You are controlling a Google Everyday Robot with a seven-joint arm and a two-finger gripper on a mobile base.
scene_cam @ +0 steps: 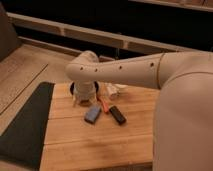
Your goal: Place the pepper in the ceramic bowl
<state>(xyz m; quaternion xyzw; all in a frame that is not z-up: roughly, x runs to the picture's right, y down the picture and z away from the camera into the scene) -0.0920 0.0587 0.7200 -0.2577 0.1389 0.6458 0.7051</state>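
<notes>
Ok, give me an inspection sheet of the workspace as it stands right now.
Surface: wooden table, slatted planks.
Job's things: pepper lies on the table, not in the ceramic bowl; the bowl sits at the far left of the table, mostly hidden behind the arm.
Clutter: blue-grey block just left of the pepper; black bar just right of it; pale object behind them.
Grippers: pincer high over the table, in front of the bowl and just behind the block, largely hidden by the wrist.
Cables: nothing seen.
Surroundings: dark mat left of the table; dark rails behind.
</notes>
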